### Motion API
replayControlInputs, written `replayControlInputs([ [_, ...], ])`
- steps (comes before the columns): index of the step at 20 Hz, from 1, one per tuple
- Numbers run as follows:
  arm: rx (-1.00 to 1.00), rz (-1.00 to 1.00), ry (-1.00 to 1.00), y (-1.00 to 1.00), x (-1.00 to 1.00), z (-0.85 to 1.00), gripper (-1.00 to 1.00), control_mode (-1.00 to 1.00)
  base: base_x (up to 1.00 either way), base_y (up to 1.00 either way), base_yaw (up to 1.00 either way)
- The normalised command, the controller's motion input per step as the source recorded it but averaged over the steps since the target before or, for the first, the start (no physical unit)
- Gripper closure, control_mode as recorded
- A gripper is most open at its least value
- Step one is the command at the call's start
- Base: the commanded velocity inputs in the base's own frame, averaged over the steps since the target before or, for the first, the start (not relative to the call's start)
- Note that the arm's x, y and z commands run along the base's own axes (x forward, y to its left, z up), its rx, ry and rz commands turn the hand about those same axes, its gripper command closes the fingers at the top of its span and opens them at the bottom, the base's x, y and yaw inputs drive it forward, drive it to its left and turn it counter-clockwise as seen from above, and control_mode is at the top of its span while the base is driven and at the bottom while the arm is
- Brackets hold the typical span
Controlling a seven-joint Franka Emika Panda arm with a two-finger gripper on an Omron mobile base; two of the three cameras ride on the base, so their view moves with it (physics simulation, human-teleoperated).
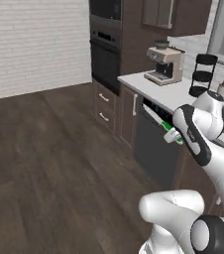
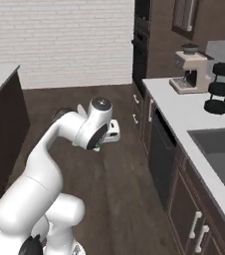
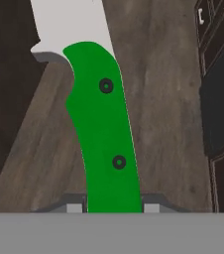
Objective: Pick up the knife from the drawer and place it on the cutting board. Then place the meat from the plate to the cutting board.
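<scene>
The counter and floor are viewed from behind, left and right, by both base cameras. The knife is seen very near along the gripper.

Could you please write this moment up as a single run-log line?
phase: carrying knife | gripper: shut on knife handle | blade: pointing away from hand, over wood floor | cutting board placement: not yet done

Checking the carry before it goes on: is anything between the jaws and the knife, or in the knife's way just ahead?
Nothing is between them: the gripper is shut on the knife by its green handle. In the hand view, wooden floor lies beyond the blade, with dark cabinets at the sides. No cutting board is in sight, so the rest of the path can't be judged.
</scene>
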Motion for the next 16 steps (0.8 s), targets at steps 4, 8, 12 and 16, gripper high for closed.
replayControlInputs([
  [4,0.0,0.0,0.0,0.0,0.0,0.0,1.0,1.0,0.5,0.15,0.45],
  [8,0.0,0.0,0.0,0.0,0.0,0.0,1.0,1.0,1.0,0.0,0.09],
  [12,0.0,0.0,0.0,0.0,0.0,0.0,1.0,1.0,1.0,0.0,0.01],
  [16,0.0,0.0,0.0,0.0,0.0,0.0,1.0,1.0,1.0,0.0,0.01],
])
